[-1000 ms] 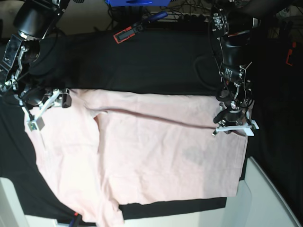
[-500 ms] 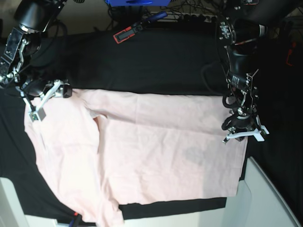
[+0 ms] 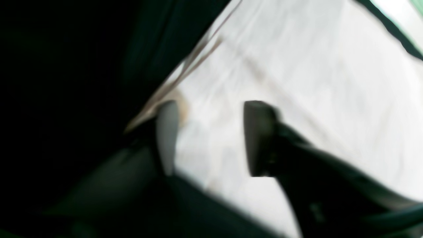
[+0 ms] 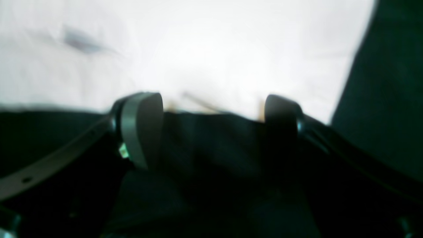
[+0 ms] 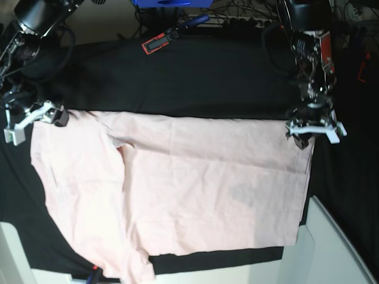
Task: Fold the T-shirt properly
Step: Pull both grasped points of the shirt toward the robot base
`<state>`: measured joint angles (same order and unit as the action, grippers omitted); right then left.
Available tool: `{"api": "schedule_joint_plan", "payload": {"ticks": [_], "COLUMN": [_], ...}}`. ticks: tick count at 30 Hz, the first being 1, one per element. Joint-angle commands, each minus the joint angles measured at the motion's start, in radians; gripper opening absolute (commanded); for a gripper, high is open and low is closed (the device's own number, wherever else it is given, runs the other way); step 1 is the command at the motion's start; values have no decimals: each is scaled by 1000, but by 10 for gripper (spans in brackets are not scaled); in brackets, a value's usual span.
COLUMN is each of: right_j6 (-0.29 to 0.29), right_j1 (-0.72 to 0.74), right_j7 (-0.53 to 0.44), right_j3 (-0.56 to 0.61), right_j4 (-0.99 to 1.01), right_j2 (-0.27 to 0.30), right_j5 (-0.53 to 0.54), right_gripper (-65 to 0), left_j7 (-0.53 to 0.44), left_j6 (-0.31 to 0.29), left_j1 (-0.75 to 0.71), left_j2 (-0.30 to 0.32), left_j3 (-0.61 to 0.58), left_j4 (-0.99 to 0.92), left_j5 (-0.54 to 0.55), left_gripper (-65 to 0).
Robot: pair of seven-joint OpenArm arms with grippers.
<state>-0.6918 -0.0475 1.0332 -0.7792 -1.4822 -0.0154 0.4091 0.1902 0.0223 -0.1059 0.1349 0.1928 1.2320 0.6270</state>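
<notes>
The pale pink T-shirt lies spread flat, plain side up, on the large black cloth. My left gripper is open at the shirt's far right corner. In the left wrist view the left gripper has its fingers spread over the shirt beside its edge. My right gripper is open at the shirt's far left corner. In the right wrist view the right gripper straddles the edge of the shirt. Neither holds cloth. The printed side is hidden.
A red-and-black tool and a blue object lie at the back edge among cables. A red item sits far right. A white surface borders the cloth at the front right and front left.
My left gripper moved back along the shirt's right edge to its far corner. My right gripper moved left and back to the shirt's far left corner. The raised fold across the shirt has been laid flatter.
</notes>
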Motion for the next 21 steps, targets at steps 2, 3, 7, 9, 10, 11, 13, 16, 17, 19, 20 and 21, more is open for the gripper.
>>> {"api": "schedule_joint_plan", "payload": {"ticks": [2,3,7,9,10,11,13,16,17,19,20,21], "right_j6": [-6,-6,-6,-6,-6,-6,-6,-6,-6,-6,-6,-6], "right_j1": [11,19,65,73,73,73,73,102,113,136,150,159], "right_j7": [-15,-9,31,31,31,31,31,31,31,31,31,31], "right_j3": [-33,-59,-193,-233,-243,-250,-251,-251,-251,-251,-251,-251], "right_j4": [15,47,209,268,289,300,328,375,394,429,444,458], "right_j2": [7,9,18,38,47,61,84,104,105,114,116,116], "right_j5": [34,34,32,32,32,32,34,35,35,35,35,35], "right_gripper": [-181,-181,-181,-181,-181,-181,-181,-181,-181,-181,-181,-181], "left_j7": [-25,-25,-25,-25,-25,-25,-25,-22,-22,-22,-21,-21], "left_j6": [-12,-12,-12,-12,-12,-12,-12,-12,-12,-12,-12,-12], "left_j1": [-36,-59,-119,-143,-153,-160,-170,-176,-177,-177,-177,-176], "left_j2": [12,12,12,12,12,12,12,12,12,12,12,12], "left_j3": [3,3,-3,-5,-5,-5,-3,-5,-5,-6,-6,-6], "left_j4": [64,82,113,119,119,119,116,111,114,117,116,114], "left_j5": [0,0,-2,-2,-2,-2,-2,-2,-2,-2,-2,-2], "left_gripper": [-262,-262,-262,-262,-262,-262,-262,-262,-262,-262,-262,-262]}}
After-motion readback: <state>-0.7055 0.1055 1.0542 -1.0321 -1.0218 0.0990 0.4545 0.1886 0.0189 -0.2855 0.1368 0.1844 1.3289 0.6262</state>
